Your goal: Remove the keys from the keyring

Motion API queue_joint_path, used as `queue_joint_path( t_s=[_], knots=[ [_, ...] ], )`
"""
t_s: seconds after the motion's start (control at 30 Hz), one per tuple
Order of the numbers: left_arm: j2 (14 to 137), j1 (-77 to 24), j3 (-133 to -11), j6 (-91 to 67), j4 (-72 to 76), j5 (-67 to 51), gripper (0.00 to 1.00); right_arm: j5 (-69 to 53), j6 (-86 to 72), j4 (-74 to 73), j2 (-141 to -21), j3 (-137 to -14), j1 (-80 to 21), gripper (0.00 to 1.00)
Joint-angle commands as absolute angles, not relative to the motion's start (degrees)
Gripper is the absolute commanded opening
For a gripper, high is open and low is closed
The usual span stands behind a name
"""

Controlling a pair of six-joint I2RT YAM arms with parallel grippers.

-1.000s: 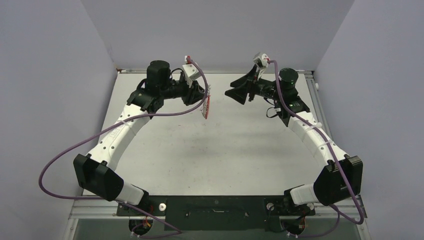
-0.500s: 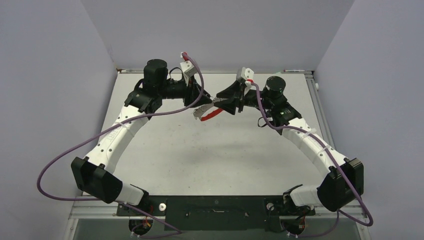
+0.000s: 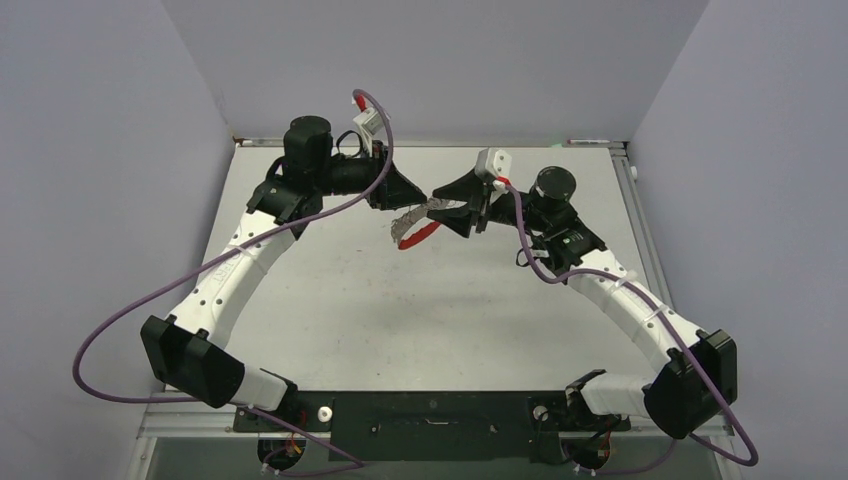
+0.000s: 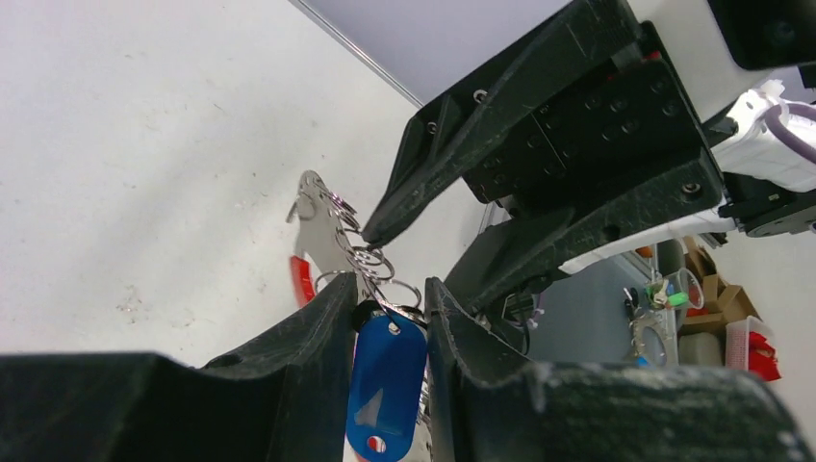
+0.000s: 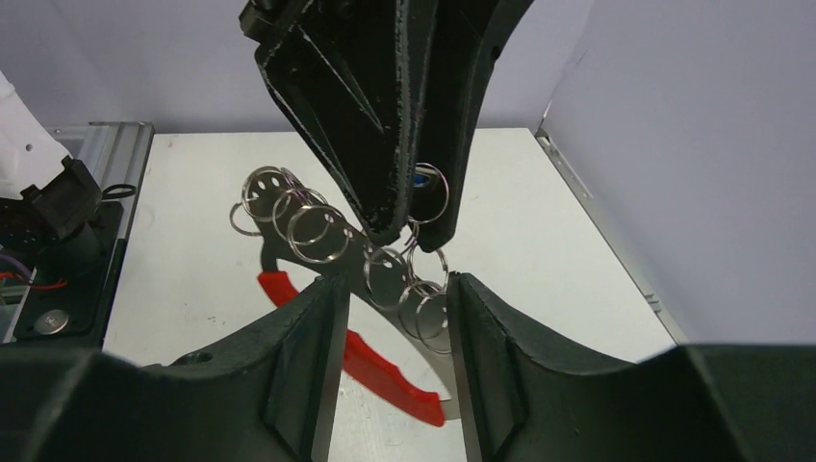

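Right gripper (image 3: 447,207) had crossed from its own side to meet the left gripper (image 3: 422,196) tip to tip above the far middle of the table (image 3: 450,320). The keyring (image 3: 420,237) had swung up from hanging edge-on to lying slantwise between them.

Item, left gripper: clamped on the blue-headed key (image 4: 385,385), which sat between its fingers.

Item, right gripper: jaws partly apart astride the wire loops (image 5: 313,231). Whether they already pinched a loop we could not tell.

Item, keyring: held in the air and well off the surface, its red band drooping below both grippers (the other keys were too small to pick out).

Hazards, as we judged them:
- A pull on the loops could drag the blue head out of the left grip and drop the whole set.
- A pinch on several overlapping loops at once would free nothing.
- With fingertips this close, a small misalignment could knock one gripper against the other.

Surface: matte white tabletop, faintly speckled and scuffed, with a metal rail (image 3: 420,143) along its far edge.

Room: plain lavender-grey walls (image 3: 430,60) on three sides.
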State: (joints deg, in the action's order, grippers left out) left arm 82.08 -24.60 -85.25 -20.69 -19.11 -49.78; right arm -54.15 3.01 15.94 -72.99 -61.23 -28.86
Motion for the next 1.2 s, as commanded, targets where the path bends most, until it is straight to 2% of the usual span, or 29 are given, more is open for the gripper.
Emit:
queue_joint_path(
  t_s=[0.0, 0.1, 0.4, 0.67, 1.0, 1.17],
  knots=[
    [79.70, -24.30, -88.81, -29.39, -14.38, -48.33, 0.00, -52.95, 3.34, 21.33, -69.76, -60.38, -30.09, 0.45],
    [79.35, -24.76, -89.18, -29.85, -16.03, -46.98, 0.00, -51.76, 2.94, 21.45, -69.53, -60.03, -30.28, 0.46],
    [79.32, -24.96, -89.77, -31.35, -17.24, -45.75, 0.00, -46.89, -1.50, 25.79, -69.98, -58.54, -31.17, 0.36],
    [79.34, -25.31, -89.26, -32.44, -15.21, -44.80, 0.00, -48.67, -4.90, 28.82, -70.45, -59.14, -31.55, 0.39],
    [79.36, -25.79, -88.35, -34.71, -11.93, -44.81, 0.00, -45.35, -3.86, 28.46, -72.40, -58.59, -33.00, 0.39],
    [79.22, -26.41, -87.92, -34.93, -11.27, -45.60, 0.00, -43.16, -4.12, 30.84, -72.94, -58.54, -33.72, 0.36]
  ],
)
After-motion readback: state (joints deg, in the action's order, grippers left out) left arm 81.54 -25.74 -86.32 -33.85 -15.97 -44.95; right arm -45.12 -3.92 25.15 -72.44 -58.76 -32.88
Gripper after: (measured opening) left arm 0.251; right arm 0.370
